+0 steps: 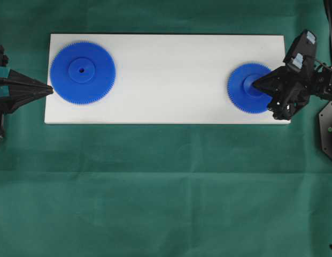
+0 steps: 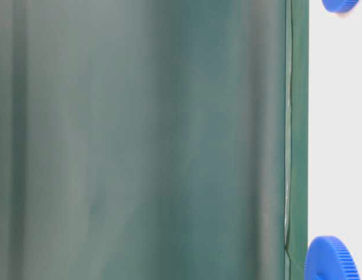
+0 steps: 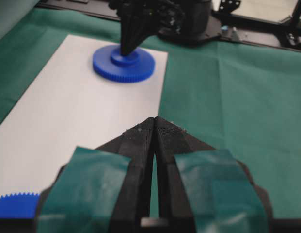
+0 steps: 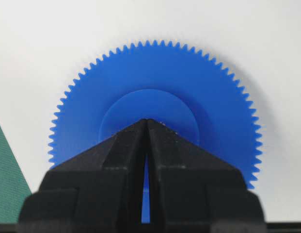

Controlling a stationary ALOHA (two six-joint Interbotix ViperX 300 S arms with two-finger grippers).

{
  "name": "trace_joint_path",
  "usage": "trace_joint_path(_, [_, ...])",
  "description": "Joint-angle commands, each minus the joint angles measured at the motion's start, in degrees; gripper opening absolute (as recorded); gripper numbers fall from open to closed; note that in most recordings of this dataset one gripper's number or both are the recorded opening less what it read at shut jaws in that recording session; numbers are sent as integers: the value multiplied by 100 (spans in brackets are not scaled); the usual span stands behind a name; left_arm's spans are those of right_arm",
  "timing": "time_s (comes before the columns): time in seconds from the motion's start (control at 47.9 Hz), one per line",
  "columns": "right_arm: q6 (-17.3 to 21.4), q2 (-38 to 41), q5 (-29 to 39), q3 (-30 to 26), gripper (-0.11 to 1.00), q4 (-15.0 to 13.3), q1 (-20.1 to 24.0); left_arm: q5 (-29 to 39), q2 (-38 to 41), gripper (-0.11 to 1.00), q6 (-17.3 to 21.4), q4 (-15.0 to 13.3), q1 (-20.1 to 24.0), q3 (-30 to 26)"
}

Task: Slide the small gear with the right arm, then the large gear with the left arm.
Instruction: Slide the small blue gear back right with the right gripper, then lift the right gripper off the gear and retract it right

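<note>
Blue small gear (image 1: pixel 247 88) lies under the right gripper (image 1: pixel 255 83), whose pressed-together tips seem to rest on its hub, while the left gripper (image 1: pixel 49 90), likewise closed, is held well above the table near the large gear (image 1: pixel 83 72).

A white rectangular board (image 1: pixel 166 80) lies flat on a green cloth (image 1: pixel 166 187), set toward the far side with its long edges running left to right. The cloth covers the whole table and shows soft creases, and a green backdrop (image 2: pixel 140 140) hangs behind.
</note>
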Motion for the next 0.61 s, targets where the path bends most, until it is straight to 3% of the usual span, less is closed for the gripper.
trace_joint_path(0.0, [-9,-18,9,-70,51,-9,-35,-53,44,0,0,-9,-26,-123])
trace_joint_path(0.292, [-26,-369,439,-290,51,-149,-35,-53,44,0,0,-9,-26,-132])
trace_joint_path(0.584, [-26,-1424,1178,-519,51,-369,-35,-53,62,0,-9,-9,-26,-123])
